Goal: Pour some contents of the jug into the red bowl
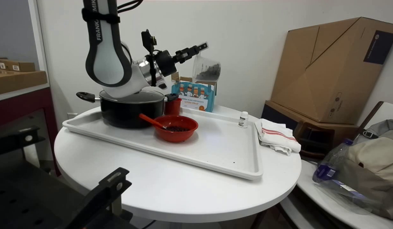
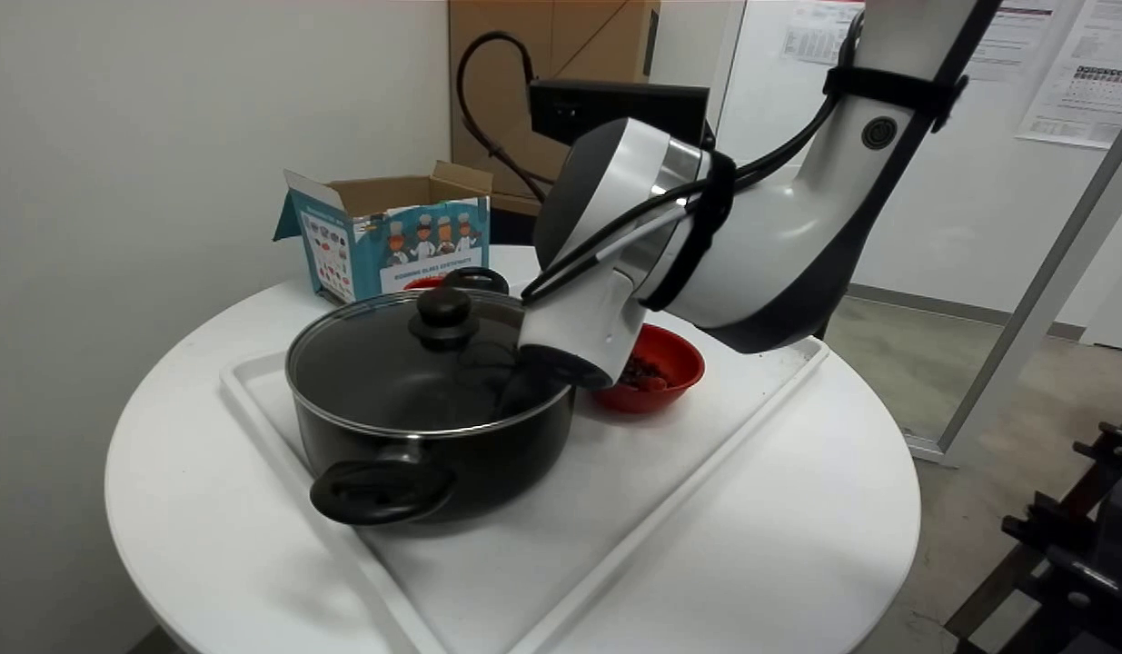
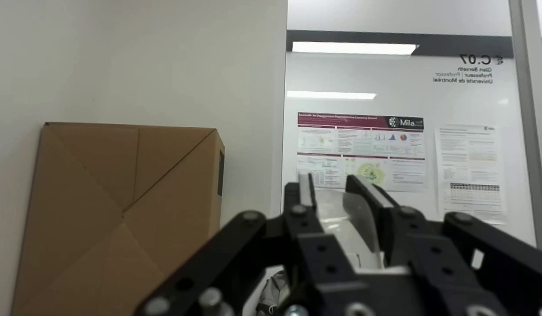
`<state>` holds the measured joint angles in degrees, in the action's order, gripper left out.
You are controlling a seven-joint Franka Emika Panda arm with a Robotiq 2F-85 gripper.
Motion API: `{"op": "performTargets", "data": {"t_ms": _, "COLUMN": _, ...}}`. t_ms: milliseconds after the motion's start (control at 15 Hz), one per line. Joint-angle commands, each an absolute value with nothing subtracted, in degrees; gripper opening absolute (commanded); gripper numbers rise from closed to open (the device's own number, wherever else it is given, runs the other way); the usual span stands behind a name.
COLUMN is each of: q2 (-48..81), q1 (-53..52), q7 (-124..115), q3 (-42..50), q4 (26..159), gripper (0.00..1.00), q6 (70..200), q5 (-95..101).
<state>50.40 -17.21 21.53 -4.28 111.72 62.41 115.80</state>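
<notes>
The gripper (image 1: 201,47) was found clamped on the small clear plastic jug (image 1: 206,67), which hung in the air just below it with no other support visible. In the wrist view, clear plastic, taken to be the jug, stood between the fingers (image 3: 306,188). Dark loose contents (image 1: 210,72) lay in the jug's lower part, banked toward the side away from the gripper.

The red bowl (image 1: 174,136) stood upright on the white tray (image 1: 221,149), just beside the black lidded pot (image 1: 132,114). A red-handled utensil (image 1: 151,120) rested over the bowl's rim, and dark bits (image 1: 177,128) were noted inside; on that footing the task was judged possibly met in part.

Governing relation: in an exterior view the bowl lay below the jug and to its left, on the side of the arm (image 1: 107,57), while the fingers pointed up and rightward, away from it. The jug's long axis appeared tilted, its mouth judged to face back toward the arm, though this was not certain. Depth between jug and bowl could not be established: in an exterior view the jug was out of sight, presumably behind the wrist (image 2: 626,186).

Any further pour was judged to call for bringing the jug down over the bowl before tipping; spillage onto the tray was rated the main risk.
</notes>
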Motion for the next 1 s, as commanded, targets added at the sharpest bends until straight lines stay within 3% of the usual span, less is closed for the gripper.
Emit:
{"op": "performTargets", "data": {"t_ms": 0, "q2": 51.2, "q1": -18.1, "q7": 20.5, "q3": -3.2, "q4": 112.0, "gripper": 0.06, "q6": 59.8, "q5": 117.5}}
{"op": "performTargets", "data": {"t_ms": 933, "q2": 52.0, "q1": -18.2, "q7": 18.9, "q3": -2.9, "q4": 111.9, "gripper": 0.06, "q6": 56.9, "q5": 119.1}}
